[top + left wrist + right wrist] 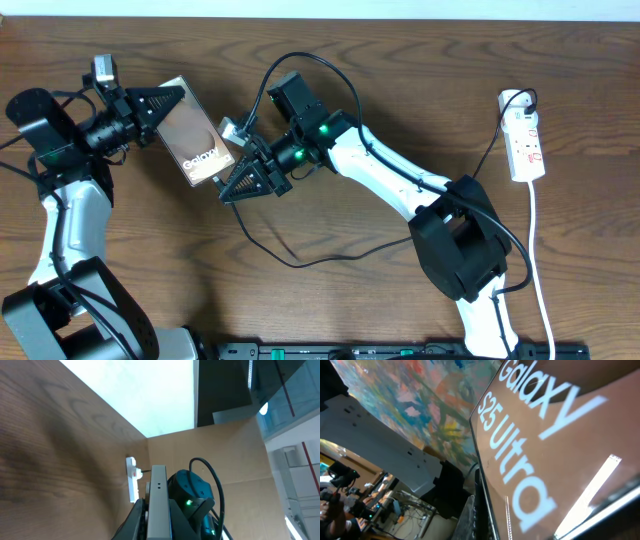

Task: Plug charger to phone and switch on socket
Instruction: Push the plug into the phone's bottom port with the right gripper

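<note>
Left tool (172, 100) clamps the phone (195, 135), desk's (400, 80) left side. Right tool (232, 182) is closed at its near end; we can see the charger tip. Socket (527, 140) is at the right edge.

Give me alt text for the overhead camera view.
Two robot arms meet at a phone over a wooden table: the left tool grips its upper end, the right tool holds a thin black cable at its lower end. A white power strip lies far right.
</note>
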Controlling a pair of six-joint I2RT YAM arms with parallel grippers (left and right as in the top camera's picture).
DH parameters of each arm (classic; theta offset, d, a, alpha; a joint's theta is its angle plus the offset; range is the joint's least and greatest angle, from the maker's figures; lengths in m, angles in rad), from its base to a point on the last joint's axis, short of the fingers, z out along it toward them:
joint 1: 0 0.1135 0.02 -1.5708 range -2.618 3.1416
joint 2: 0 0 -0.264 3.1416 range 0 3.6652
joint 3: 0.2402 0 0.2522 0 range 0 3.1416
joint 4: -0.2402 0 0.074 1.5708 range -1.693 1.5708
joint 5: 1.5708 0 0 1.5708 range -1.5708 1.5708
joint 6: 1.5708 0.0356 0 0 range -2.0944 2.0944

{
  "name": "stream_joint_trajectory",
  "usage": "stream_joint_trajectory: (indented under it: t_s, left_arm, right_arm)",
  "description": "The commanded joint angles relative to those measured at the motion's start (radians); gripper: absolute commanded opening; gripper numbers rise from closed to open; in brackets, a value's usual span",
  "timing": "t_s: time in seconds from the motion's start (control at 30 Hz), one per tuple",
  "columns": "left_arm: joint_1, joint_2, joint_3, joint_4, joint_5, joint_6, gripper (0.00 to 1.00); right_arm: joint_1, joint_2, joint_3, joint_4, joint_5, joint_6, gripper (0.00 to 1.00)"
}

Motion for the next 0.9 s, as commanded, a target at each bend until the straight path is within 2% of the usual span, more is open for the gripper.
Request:
stream_joint_trajectory:
  t_s: [0.0, 0.53, 0.87]
  left_arm:
    - [-0.002, 0.0, -0.002, 0.006, 0.036, 0.006, 0.07]
    - [-0.002, 0.0, -0.002, 0.006, 0.037, 0.01, 0.07]
    - [-0.002, 0.0, -0.002, 0.006, 0.061, 0.048, 0.07]
  right_arm:
    - [-0.009, 0.012, -0.002, 0.0, -0.033, 0.01, 0.01]
    - [-0.011, 0.012, -0.002, 0.0, -0.029, 0.011, 0.01]
    - [-0.014, 0.012, -0.002, 0.001, -0.029, 0.084, 0.01]
